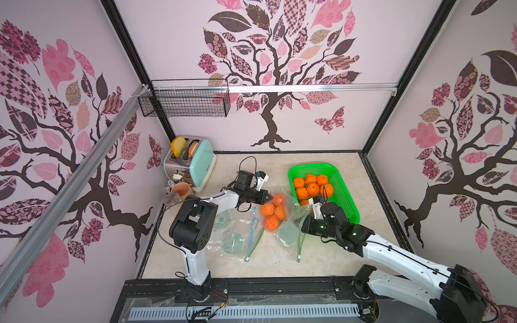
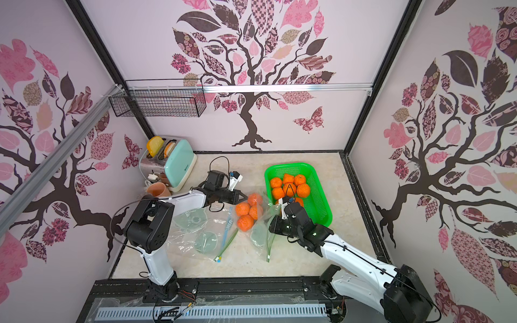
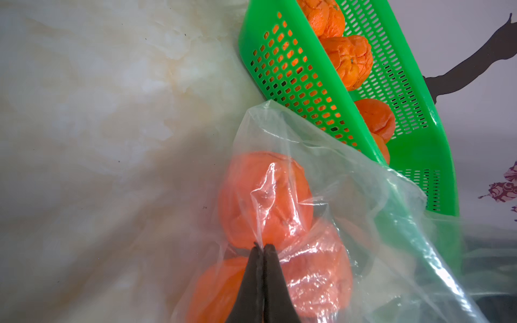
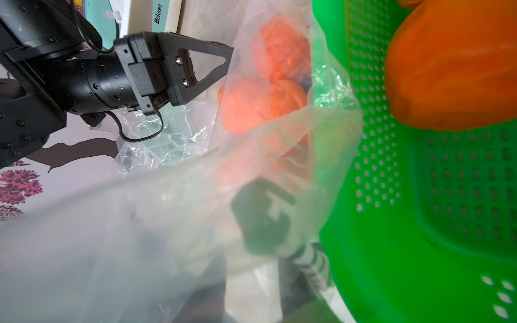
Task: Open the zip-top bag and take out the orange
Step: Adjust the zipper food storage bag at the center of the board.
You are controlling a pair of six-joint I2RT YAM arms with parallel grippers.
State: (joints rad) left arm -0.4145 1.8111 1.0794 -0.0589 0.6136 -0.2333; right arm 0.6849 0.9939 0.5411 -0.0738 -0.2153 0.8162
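Left gripper [image 3: 263,247]: jaws fully together, pinching a fold of clear film on the zip-top bag [image 3: 363,181], right over the oranges inside. In a top view the same gripper [image 1: 267,197] sits at the far end of the bag [image 1: 289,233], beside the topmost orange.

Right gripper [image 4: 265,215]: only a dark shape behind cloudy film, probably its fingers. The bag is draped over it, and it stands partly open, but I cannot tell whether it grips anything. In both top views it sits between the bag and the green basket [image 1: 342,201].

Oranges in bag [image 1: 270,222]: four count, clustered, all inside the film, none out. The bag lies mid-table on the marble top [image 1: 279,265]. Its green zip edge points to the near side. Its side by the basket is raised off the table.

The basket is just right of the bag, with the film touching its wall in the left wrist view. It holds a pile of loose oranges [image 1: 312,189].

A second clear bag [image 1: 232,235] lies flat under the left arm, with a blue zip strip [image 1: 253,223]. It has no fruit in it.

Mint toaster [image 1: 201,165] and a terracotta cup [image 1: 181,191] stand at the far left corner, well apart from the bags.
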